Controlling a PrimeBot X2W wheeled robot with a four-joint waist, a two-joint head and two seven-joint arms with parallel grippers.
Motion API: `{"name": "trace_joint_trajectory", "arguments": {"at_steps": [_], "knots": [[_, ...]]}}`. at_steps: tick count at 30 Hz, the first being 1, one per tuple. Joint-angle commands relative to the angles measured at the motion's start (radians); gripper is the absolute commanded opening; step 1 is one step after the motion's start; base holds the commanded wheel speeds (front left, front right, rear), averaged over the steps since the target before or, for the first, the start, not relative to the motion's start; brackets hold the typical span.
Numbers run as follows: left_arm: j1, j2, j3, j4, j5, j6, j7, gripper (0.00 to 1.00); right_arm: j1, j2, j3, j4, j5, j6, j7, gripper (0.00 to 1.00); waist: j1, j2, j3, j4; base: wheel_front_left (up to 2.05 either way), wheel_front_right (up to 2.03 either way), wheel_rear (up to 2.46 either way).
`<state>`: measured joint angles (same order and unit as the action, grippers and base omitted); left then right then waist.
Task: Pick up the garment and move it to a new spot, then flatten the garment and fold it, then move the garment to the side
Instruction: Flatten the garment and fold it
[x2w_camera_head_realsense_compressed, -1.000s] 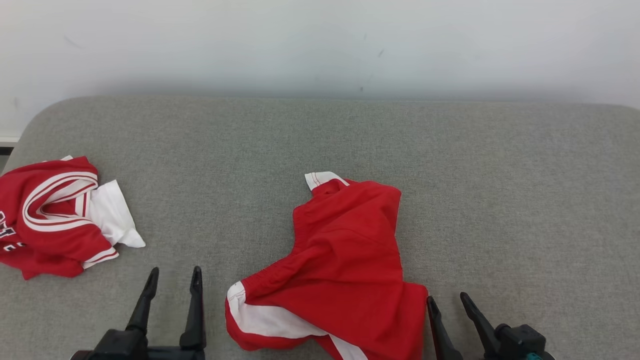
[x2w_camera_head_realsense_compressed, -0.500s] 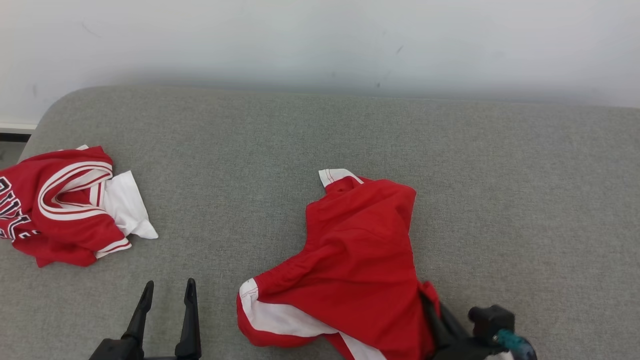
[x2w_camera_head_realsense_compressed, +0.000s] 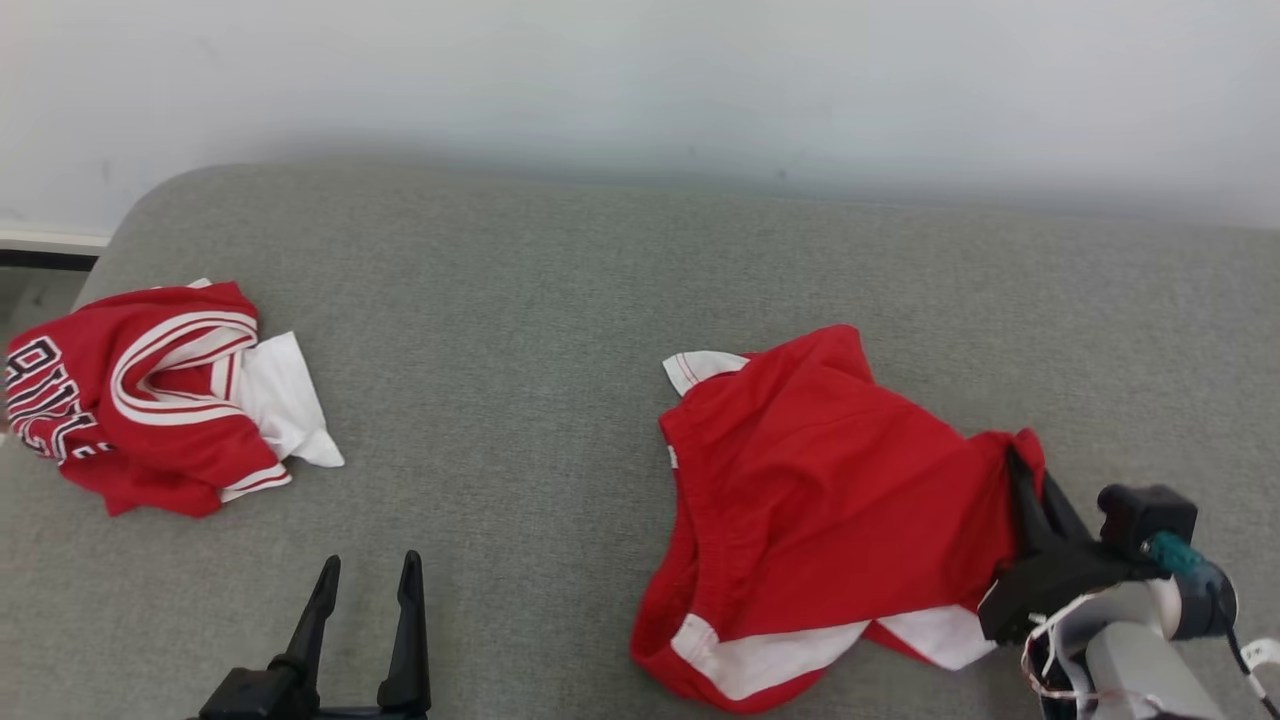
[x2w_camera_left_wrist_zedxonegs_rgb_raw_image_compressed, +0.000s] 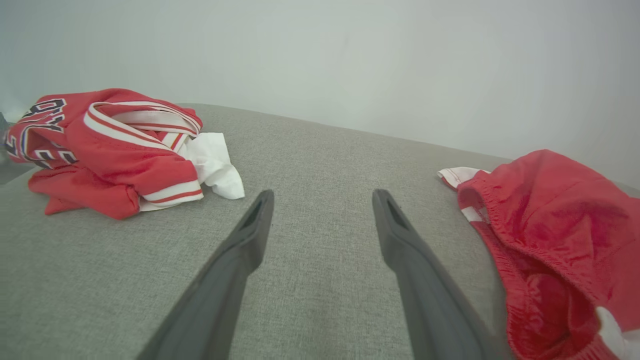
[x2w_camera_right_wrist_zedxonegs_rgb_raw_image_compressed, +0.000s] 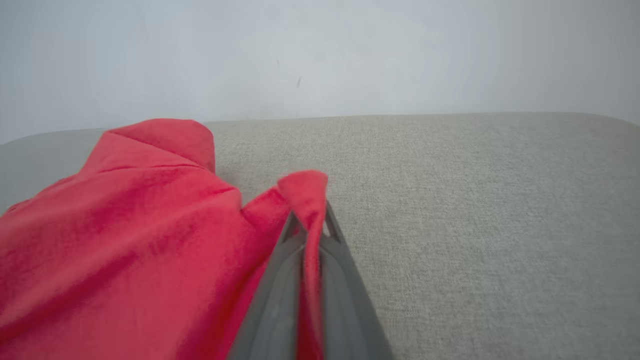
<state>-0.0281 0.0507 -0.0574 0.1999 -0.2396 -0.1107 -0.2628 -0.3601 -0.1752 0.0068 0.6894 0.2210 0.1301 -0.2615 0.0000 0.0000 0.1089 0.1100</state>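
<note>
A second ago the right tool (x2w_camera_head_realsense_compressed: 1018, 468) stood spread, just right of the shorts (x2w_camera_head_realsense_compressed: 820, 490). Now it is clenched on a pinch of their red cloth and sits farther back and to the right, with the cloth drawn taut toward it. In the right wrist view a small red fold pokes up between the tips of this tool (x2w_camera_right_wrist_zedxonegs_rgb_raw_image_compressed: 310, 212). The shorts have changed shape: before, a tall crumpled heap; now, spread wide to the right, with the near hem and white panels turned up toward me. Their far white tab has hardly moved against the jersey (x2w_camera_head_realsense_compressed: 150, 400). The whole head view has slid a little, so the camera moved too.

The left tool (x2w_camera_head_realsense_compressed: 370, 565) is released as before, fingers wide, hovering over bare grey cloth at the near left and holding nothing.

The shorts lie right of centre on the surface (x2w_camera_head_realsense_compressed: 500, 300), well apart from the jersey at the far left. They are thin, smooth red fabric with a gathered elastic waistband and white side panels. The jersey is a bunched red heap with white-and-red striped trim, black letters and a white piece sticking out. The surface is padded grey weave with a rounded corner, set against a plain pale wall (x2w_camera_head_realsense_compressed: 640, 80).
</note>
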Motion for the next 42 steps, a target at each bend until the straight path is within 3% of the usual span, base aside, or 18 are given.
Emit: {"name": "trace_joint_trajectory", "arguments": {"at_steps": [1, 4, 5, 6, 7, 14, 29, 35, 42], "knots": [[-0.014, -0.001, -0.002, 0.0, -0.006, 0.004, -0.004, 1.0, -0.02, -0.005, -0.007, 0.012, -0.009, 0.001, -0.003, 0.0, 0.0, 0.0, -0.002, 0.013, 0.0, 0.0, 0.0], [-0.015, -0.001, -0.017, 0.0, -0.015, 0.012, -0.004, 1.0, -0.063, -0.008, -0.01, 0.058, -0.021, 0.001, -0.003, 0.0, 0.0, 0.0, -0.002, 0.023, 0.0, 0.0, 0.0], [-0.015, -0.001, -0.019, 0.001, -0.017, 0.013, -0.004, 1.0, -0.074, -0.008, -0.009, 0.063, -0.028, 0.001, -0.003, 0.26, 0.0, 0.0, -0.003, 0.024, 0.0, 0.0, 0.0], [-0.015, -0.001, -0.023, 0.002, -0.021, 0.013, -0.004, 1.0, -0.083, -0.007, -0.01, 0.072, -0.032, 0.001, -0.003, 0.96, 0.0, 0.0, -0.003, 0.024, 0.0, 0.0, 0.0], [-0.013, -0.001, -0.028, 0.002, -0.022, 0.014, -0.004, 1.0, -0.087, -0.006, -0.012, 0.087, -0.038, 0.001, -0.003, 1.0, 0.0, 0.0, -0.005, 0.024, 0.0, 0.0, 0.0], [-0.004, -0.001, -0.045, 0.004, -0.023, 0.018, -0.004, 1.0, -0.059, -0.004, -0.076, 0.042, -0.086, 0.001, -0.003, 1.0, 0.0, 0.0, -0.02, -0.005, 0.0, 0.0, 0.0], [-0.018, 0.0, -0.139, -0.019, 0.023, -0.012, -0.004, 1.0, 0.317, 0.088, -0.054, -0.5, -0.029, 0.001, -0.003, 1.0, 0.0, 0.0, -0.028, -0.096, 0.0, 0.0, 0.0], [-0.018, 0.0, -0.239, -0.009, 0.045, -0.018, -0.004, 1.0, 0.42, 0.115, -0.039, -0.538, -0.021, 0.001, -0.003, 1.0, 0.0, 0.0, -0.024, -0.12, 0.0, 0.0, 0.0], [-0.028, 0.001, -0.318, 0.061, 0.053, -0.02, -0.004, 1.0, 0.431, 0.123, -0.034, -0.525, -0.032, 0.001, -0.003, 1.0, 0.0, 0.0, -0.013, -0.146, 0.0, 0.0, 0.0]]}}
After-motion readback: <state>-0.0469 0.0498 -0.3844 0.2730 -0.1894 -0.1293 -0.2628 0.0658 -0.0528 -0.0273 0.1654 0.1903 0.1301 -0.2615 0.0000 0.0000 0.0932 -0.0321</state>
